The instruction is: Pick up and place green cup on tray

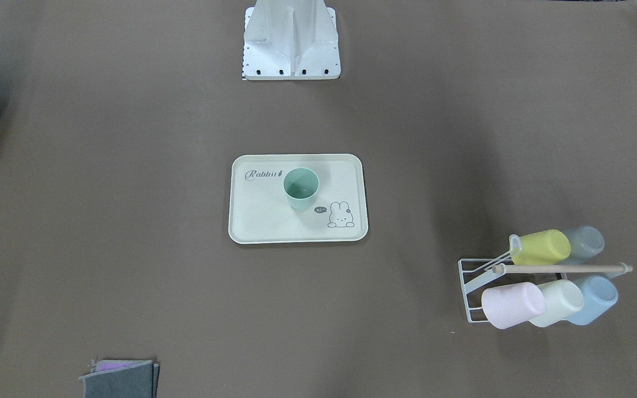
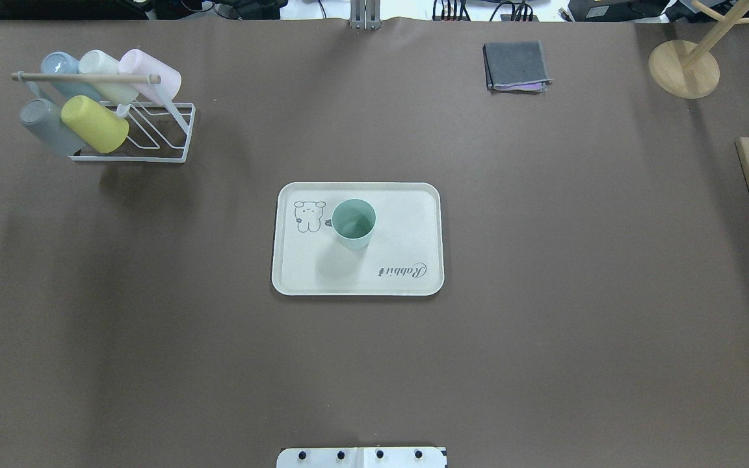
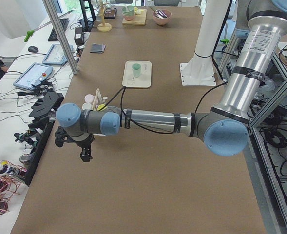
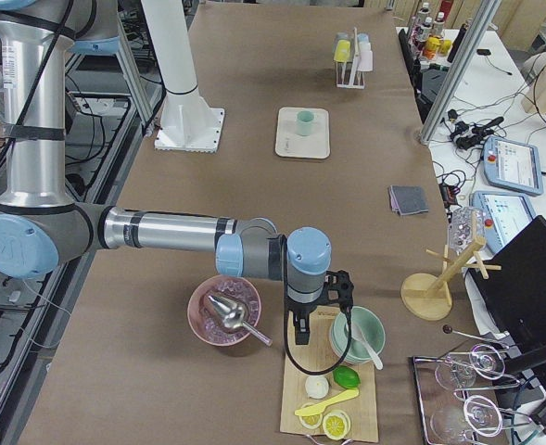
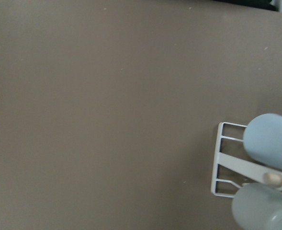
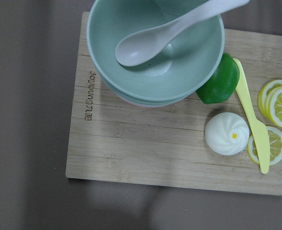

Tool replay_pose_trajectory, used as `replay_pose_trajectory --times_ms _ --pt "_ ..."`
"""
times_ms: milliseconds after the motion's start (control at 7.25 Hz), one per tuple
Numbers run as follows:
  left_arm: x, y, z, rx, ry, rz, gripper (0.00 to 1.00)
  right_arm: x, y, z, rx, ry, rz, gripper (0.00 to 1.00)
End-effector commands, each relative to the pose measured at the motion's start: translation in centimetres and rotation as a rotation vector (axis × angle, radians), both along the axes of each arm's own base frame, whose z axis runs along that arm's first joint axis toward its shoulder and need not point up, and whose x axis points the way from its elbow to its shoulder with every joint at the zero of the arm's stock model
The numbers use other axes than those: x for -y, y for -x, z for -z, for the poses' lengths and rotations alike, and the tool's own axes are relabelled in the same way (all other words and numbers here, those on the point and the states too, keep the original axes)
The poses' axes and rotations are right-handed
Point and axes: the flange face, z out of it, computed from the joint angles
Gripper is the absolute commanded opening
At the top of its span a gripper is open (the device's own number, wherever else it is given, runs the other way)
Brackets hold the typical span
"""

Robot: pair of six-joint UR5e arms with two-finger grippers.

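1. Starting at the robot's side, note that neither arm is over the tray point(image 2: 361, 276). The left claw point(image 3: 84, 155) hangs above bare bench point(image 2: 543, 357) near the rack point(image 3: 97, 100). The right claw point(image 4: 299, 336) hangs over the board point(image 4: 323, 403) at the opposite end. Both show only in the side views, and both are open.
2. Mid-bench, the tray lies flat. The green cup point(image 2: 354, 223) stands upright on it, mouth up, in the far half just beside the bunny drawing and apart from the rim. By that, the placing looks done.
3. Should you need to move the cup again, expect it to be light and stiff, since it looks like empty plastic. The matte wall should give fair grip, but the taper may let it slide out of a pinch made low on the body. Take it near the top, either across the body or with one finger inside the rim and one outside. Squeeze gently, because a thin wall may flex.
4. Farther off, the rack sits far left and a folded cloth point(image 2: 516, 65) far right. Both are well apart from the tray.
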Motion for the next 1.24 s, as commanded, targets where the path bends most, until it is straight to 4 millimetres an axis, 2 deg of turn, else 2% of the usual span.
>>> replay_pose_trajectory --times_ms 0,138,276,414,552,690,828,966,1103 --pt "-8.8 1.9 -5.7 -0.008 -0.001 -0.025 0.98 -0.1 0.0 -0.1 0.001 0.0 0.001 1.0" --pt "-12.8 1.6 -4.6 -0.005 -0.02 -0.024 0.98 -0.2 0.0 -0.1 0.002 0.002 0.001 1.0" --pt "-13.6 1.5 -2.8 -0.002 -0.058 -0.025 0.98 -0.3 0.0 -0.2 0.002 0.003 0.0 1.0" --pt "-14.5 1.4 -3.0 -0.005 -0.042 -0.026 0.98 -0.3 0.0 -0.2 0.002 0.003 0.0 1.0" --pt "-12.1 -0.7 -1.3 0.022 -0.054 -0.073 0.98 -0.3 0.0 -0.3 0.002 0.003 0.001 1.0" --pt "-10.3 -3.7 0.5 0.121 -0.029 -0.092 0.98 -0.3 0.0 -0.2 0.002 0.003 0.001 1.0" --pt "-10.5 -4.6 0.2 0.127 0.01 -0.078 0.98 -0.3 0.0 -0.2 0.002 0.002 0.0 1.0" --pt "-11.1 -4.3 -0.9 0.131 0.034 -0.075 0.98 -0.4 0.0 -0.3 0.002 0.003 0.0 1.0" --pt "-12.9 -4.1 -2.6 0.132 0.069 -0.076 0.98 -0.4 0.0 -0.3 0.002 0.003 0.0 1.0"
